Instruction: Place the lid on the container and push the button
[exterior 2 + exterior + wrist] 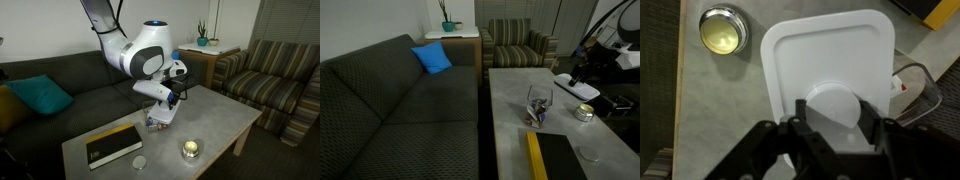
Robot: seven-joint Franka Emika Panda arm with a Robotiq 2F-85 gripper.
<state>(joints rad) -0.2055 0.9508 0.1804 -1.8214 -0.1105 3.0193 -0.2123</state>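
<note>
The white lid (pixel 825 45) fills the wrist view, and its round knob sits between my two fingers. My gripper (pixel 833 120) is shut on that knob and holds the lid above the table. The clear container (pixel 539 101) stands on the table with dark and reddish bits at its bottom. In an exterior view the lid (pixel 576 88) hangs under the gripper (pixel 583 72), a little apart from the container. In the wrist view, part of the container's rim (pixel 918 85) shows past the lid's right edge. In an exterior view the lid (pixel 155 93) is tilted just above the container (pixel 158 122).
A small round yellowish tin (pixel 723 30) sits on the grey table (pixel 510 130) near the lid; it also shows in both exterior views (pixel 583 113) (pixel 190 150). A black book with a yellow edge (pixel 112 145) lies at the table's end. A dark sofa (pixel 390 110) runs alongside.
</note>
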